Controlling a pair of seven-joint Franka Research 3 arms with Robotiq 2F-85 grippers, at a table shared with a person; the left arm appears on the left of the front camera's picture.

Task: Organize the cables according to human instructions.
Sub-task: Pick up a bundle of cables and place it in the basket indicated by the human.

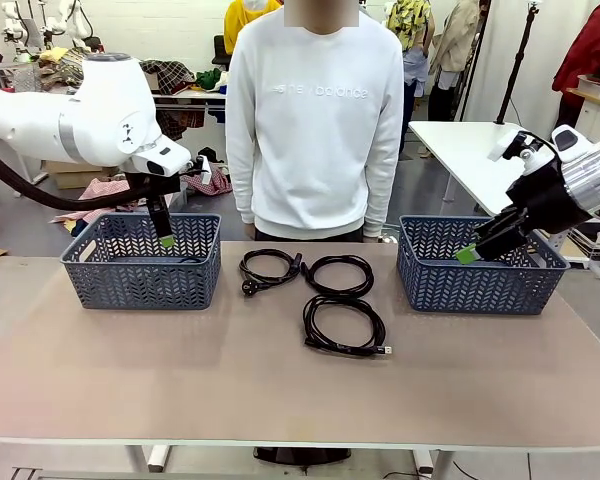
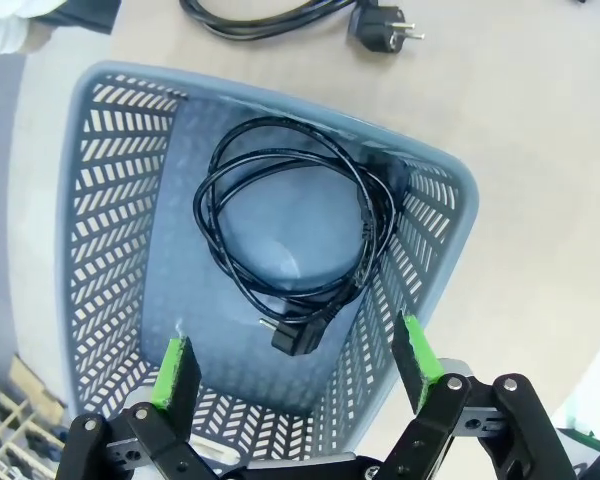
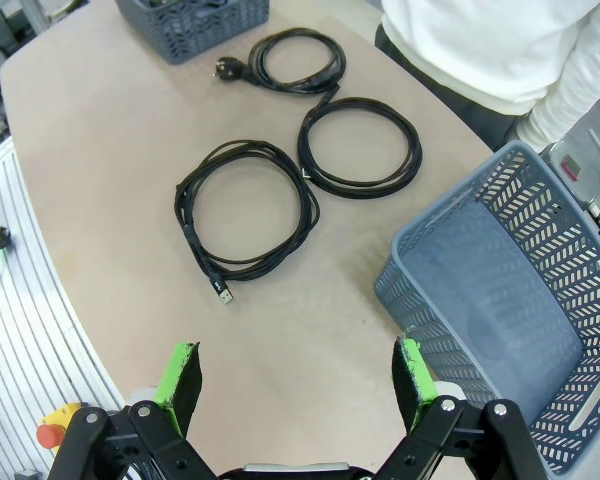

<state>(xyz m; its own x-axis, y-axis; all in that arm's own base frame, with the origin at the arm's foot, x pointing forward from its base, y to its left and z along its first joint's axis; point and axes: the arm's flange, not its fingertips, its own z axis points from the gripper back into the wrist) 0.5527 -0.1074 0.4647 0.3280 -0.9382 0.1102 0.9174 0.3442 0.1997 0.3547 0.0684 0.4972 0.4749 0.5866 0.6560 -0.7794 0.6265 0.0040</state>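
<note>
Left pincer (image 1: 165,240) is hanging right over the left blue basket (image 1: 140,262) with its green pads spread wide apart, not gripping anything. Looking down from its wrist, the pincer (image 2: 292,360) is hovering above the basket's inside (image 2: 110,250), and 1 coiled black cable (image 2: 298,336) is lying flat on the bottom there, plug end pointing toward the pincer side. Right pincer (image 1: 466,255) is sitting over the near left corner of the right basket (image 1: 480,285), tilted down, and it's also standing wide open and holding nothing; from its own wrist the pincer (image 3: 296,368) is looking down at bare desk (image 3: 110,130) next to that basket (image 3: 450,205). Moving out from there, 3 more cables are lying on the desk between the 2 baskets: a loop with a small flat plug (image 3: 183,215) nearest the robot, a plain round loop (image 3: 358,190) just behind it, and 1 with a chunky round plug (image 3: 223,68) beside that, closer to the left basket. A person in a white sweatshirt (image 1: 315,120) is standing at the far edge of the desk (image 1: 180,380), arms hanging down.
</note>
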